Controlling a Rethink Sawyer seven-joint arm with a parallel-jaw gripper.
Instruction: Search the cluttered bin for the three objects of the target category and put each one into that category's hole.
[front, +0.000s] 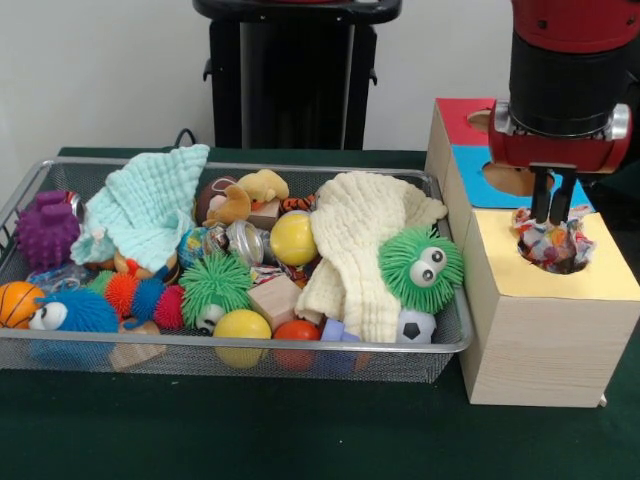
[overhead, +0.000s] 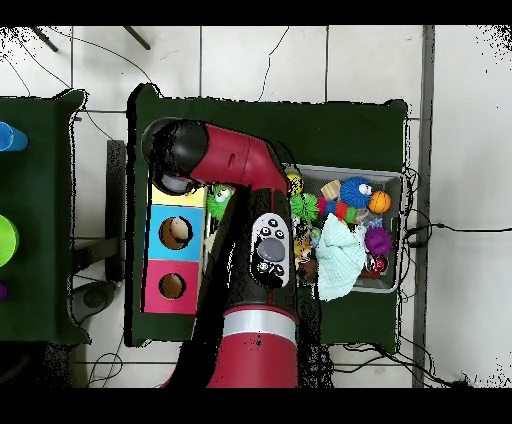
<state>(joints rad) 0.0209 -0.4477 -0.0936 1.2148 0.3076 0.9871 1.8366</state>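
The silver wire-mesh bin (front: 230, 345) holds a heap of toys and cloths. A knotted bundle of white fabric with coloured patches (front: 552, 243) sits in the round hole (front: 556, 262) of the yellow-topped wooden box (front: 545, 330). My gripper (front: 551, 215) hangs straight above that hole, its dark fingers (front: 541, 197) close together and touching the bundle's top. In the overhead view my arm (overhead: 245, 170) covers the yellow box's hole, and the gripper is hidden. I see no other patchwork bundle in the bin.
The bin holds a mint cloth (front: 150, 205), a cream cloth (front: 365, 245), green spiky balls (front: 422, 268), yellow balls (front: 293, 238), a purple spiky ball (front: 45, 230) and wooden blocks. The blue-topped box (overhead: 176, 232) and red-topped box (overhead: 172, 286) stand beside the yellow one.
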